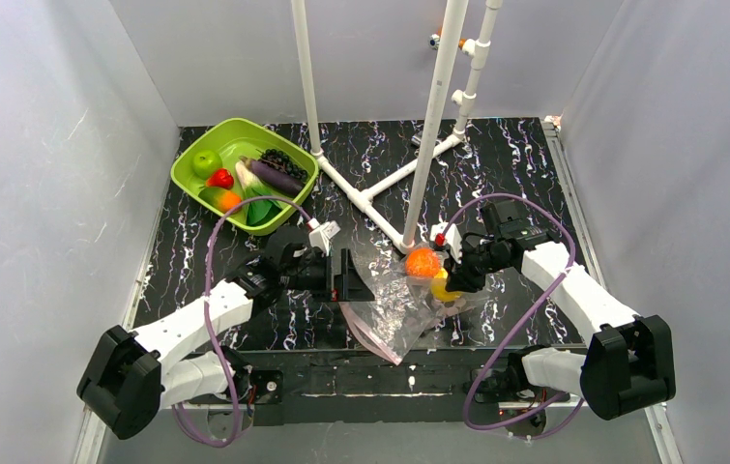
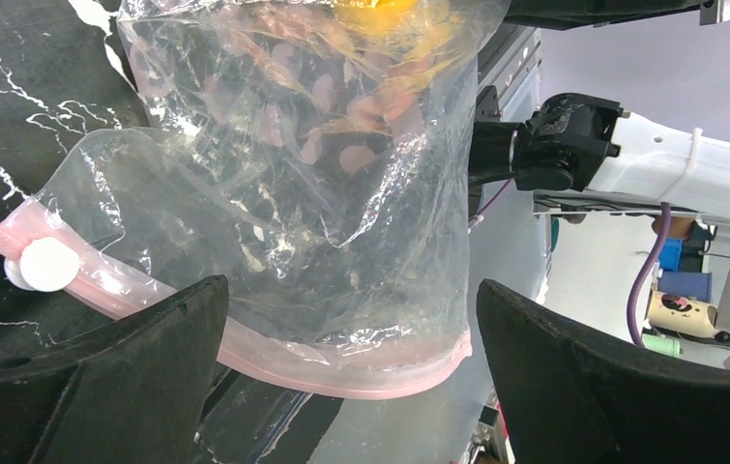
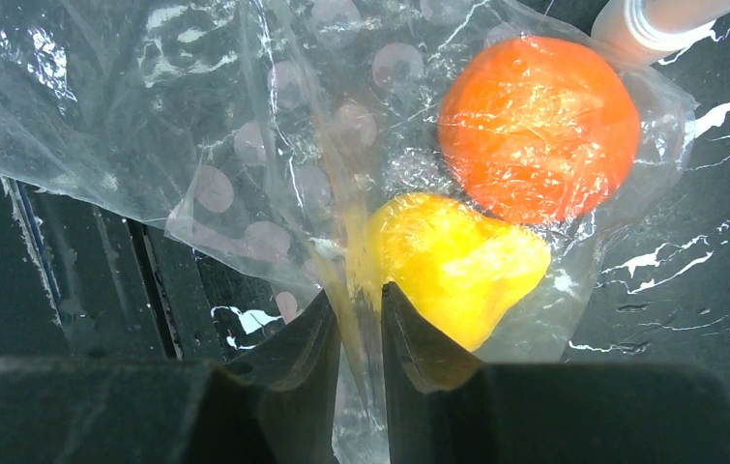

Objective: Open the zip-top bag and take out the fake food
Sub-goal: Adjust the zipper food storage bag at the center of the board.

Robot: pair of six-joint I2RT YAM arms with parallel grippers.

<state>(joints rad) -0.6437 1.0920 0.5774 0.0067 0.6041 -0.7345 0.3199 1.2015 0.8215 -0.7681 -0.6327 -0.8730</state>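
Note:
The zip-top bag (image 1: 390, 311) is clear and crinkly and lies between my two arms, its pink-stripped mouth toward the near edge. Inside its far end sit two pieces of fake food, an orange (image 1: 423, 262) and a yellow lemon (image 1: 444, 287). My right gripper (image 1: 454, 276) pinches a fold of the bag (image 3: 196, 116) just beside the lemon (image 3: 452, 261), with the orange (image 3: 538, 126) beyond it; the right gripper (image 3: 361, 295) shows only a narrow slit filled with plastic. My left gripper (image 1: 354, 275) stands wide open. The left gripper (image 2: 351, 290) frames the bag (image 2: 322, 193), whose pink zip strip (image 2: 361, 382) hangs untouched.
A lime-green tray (image 1: 179, 172) at the back left holds a green apple (image 1: 207, 161), an eggplant (image 1: 274, 177), grapes (image 1: 284, 159), a red piece (image 1: 220, 179) and another orange (image 1: 230, 200). A white pipe frame (image 1: 433, 126) rises just behind the bag. Grey walls close in both sides.

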